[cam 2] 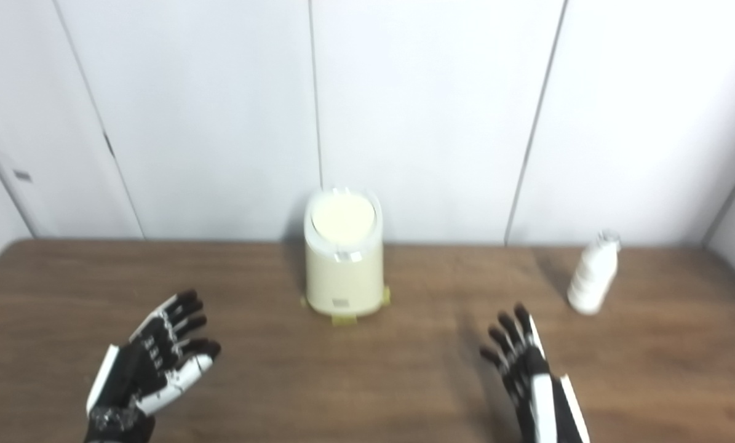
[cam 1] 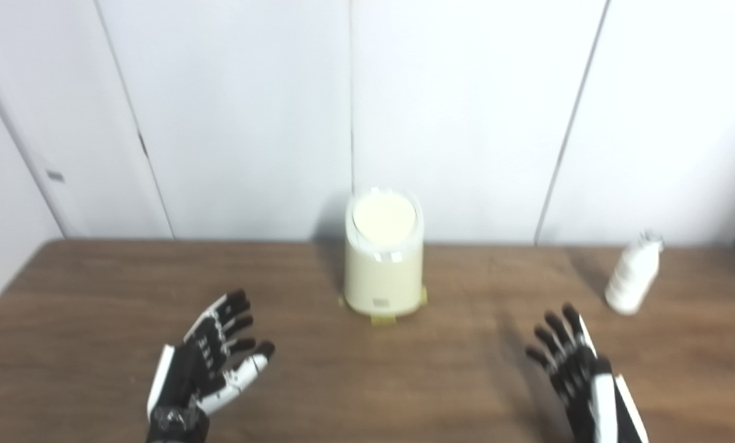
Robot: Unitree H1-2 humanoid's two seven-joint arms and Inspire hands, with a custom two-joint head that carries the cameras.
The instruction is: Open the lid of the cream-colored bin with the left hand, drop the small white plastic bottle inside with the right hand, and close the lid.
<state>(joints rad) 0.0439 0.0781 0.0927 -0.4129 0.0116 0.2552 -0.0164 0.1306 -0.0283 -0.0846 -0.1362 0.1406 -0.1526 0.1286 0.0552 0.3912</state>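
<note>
The cream-colored bin (cam 1: 382, 271) stands at the table's back middle with its round lid (cam 1: 384, 213) down. A small white plastic bottle (cam 1: 633, 274) stands upright at the back right. My left hand (cam 1: 210, 363) hovers open at the front left, palm inward, well short of the bin. My right hand (cam 1: 573, 363) is open at the front right, fingers spread, nearer to me than the bottle and left of it. Neither hand touches anything.
The brown wooden table (cam 1: 96, 295) meets a white panelled wall (cam 1: 250, 123) right behind the bin and the bottle. A small piece of yellow tape shows at the bin's front foot.
</note>
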